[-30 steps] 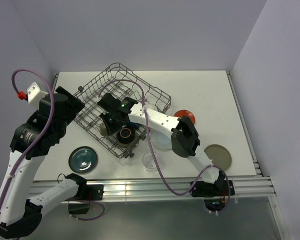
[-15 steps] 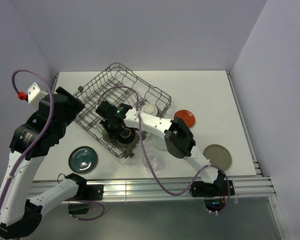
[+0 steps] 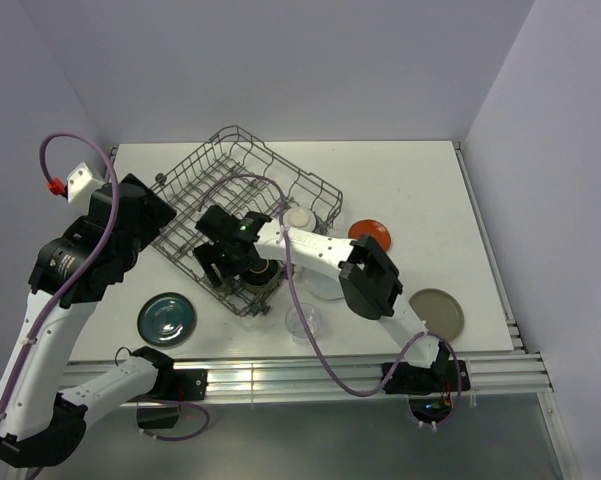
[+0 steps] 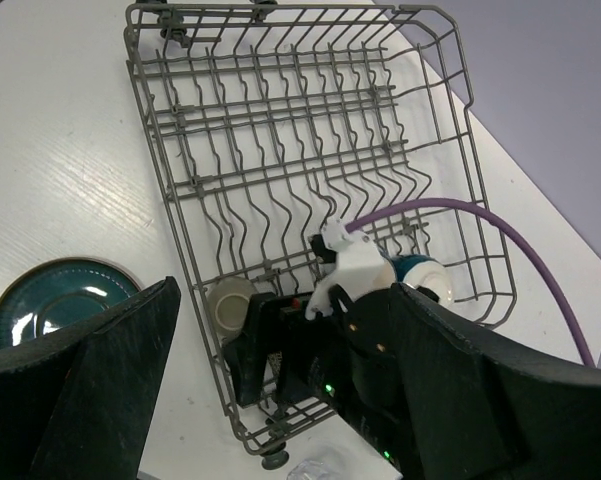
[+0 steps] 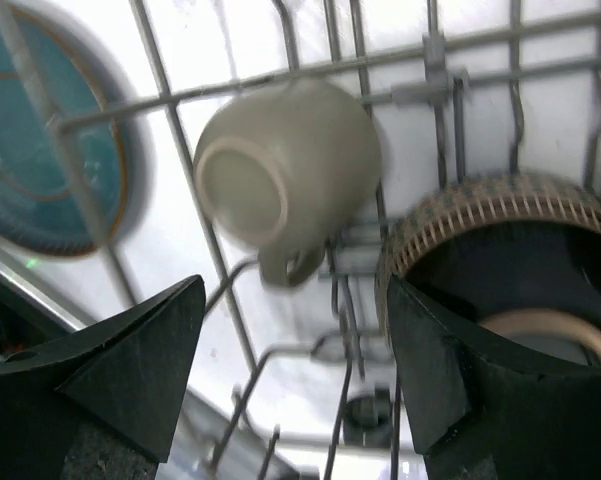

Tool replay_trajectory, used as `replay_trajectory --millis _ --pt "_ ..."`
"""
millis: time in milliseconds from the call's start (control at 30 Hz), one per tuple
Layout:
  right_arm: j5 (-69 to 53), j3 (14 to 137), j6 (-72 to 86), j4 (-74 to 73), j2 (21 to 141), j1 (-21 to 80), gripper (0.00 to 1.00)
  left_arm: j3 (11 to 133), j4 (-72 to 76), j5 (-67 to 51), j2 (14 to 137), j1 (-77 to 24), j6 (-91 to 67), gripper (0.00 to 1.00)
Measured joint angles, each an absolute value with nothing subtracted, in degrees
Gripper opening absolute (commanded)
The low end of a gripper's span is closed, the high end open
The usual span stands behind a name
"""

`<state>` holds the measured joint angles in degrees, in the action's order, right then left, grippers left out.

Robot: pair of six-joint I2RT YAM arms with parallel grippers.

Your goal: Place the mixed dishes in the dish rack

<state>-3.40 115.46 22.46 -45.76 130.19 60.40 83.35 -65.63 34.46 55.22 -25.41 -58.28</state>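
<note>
The grey wire dish rack (image 3: 242, 129) lies at the table's back left. My right gripper (image 3: 223, 268) reaches into its near corner and stands open, nothing between its fingers. In the right wrist view a beige cup (image 5: 285, 190) lies on its side on the rack wires just beyond the open gripper (image 5: 295, 380), with a dark bowl (image 5: 510, 250) with a woven gold-brown rim at its right. My left gripper (image 4: 280, 400) hangs open high over the rack (image 4: 300, 150), holding nothing. A teal plate (image 3: 167, 318) sits on the table left of the rack.
A clear glass (image 3: 302, 322) stands near the front edge. A pale plate (image 3: 325, 283), a red-orange plate (image 3: 372, 233) and a beige plate (image 3: 437, 312) lie to the right of the rack. A white-and-blue cup (image 3: 300, 218) sits at the rack's right end.
My right gripper has moved toward the rack's near corner and opened, leaving the beige cup on the wires. The left arm has shifted slightly.
</note>
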Motion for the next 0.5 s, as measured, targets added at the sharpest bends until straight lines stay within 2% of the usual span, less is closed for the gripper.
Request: replay_trajectory --millis 133,300,500 --pt "-2.8 112.9 23.1 -46.2 124.6 60.1 0.80 83.6 -66.0 34.1 55.4 -25.4 -58.3 0.89" --pt "-4.0 111.4 24.5 -45.4 113.7 57.1 0.80 83.7 -65.3 30.8 55.5 -25.4 -57.9 0.75" --pt "-4.2 100.8 27.3 -43.4 96.1 45.2 0.80 81.5 -58.9 19.7 58.6 -25.3 -55.6 0.66"
